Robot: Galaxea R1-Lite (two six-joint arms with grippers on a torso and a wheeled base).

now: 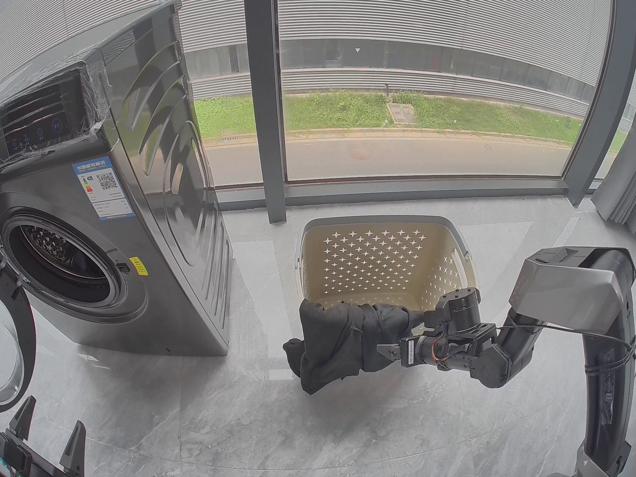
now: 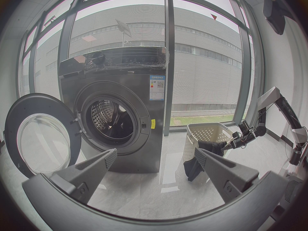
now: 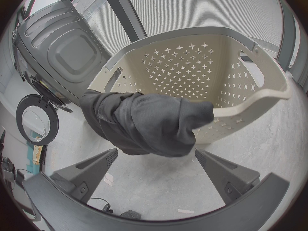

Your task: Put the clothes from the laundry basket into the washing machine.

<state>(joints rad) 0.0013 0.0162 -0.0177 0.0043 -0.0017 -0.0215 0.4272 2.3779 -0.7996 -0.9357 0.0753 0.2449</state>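
**Right pincer spread, dark garment just ahead on the basket rim**

My right gripper point(image 3: 154, 152) has its fingers wide apart with nothing pinched. The dark garment point(image 1: 338, 342) lies just past the tips, though I can't tell if they touch it. It is draped over the near rim of the laundry basket point(image 1: 384, 220), its length running along the rim toward the washing machine point(image 1: 132, 167), well apart to my left with its door point(image 2: 41, 135) open. My left gripper point(image 1: 46, 440), also spread and empty, sits low by that door, so I judge the right arm nearer.
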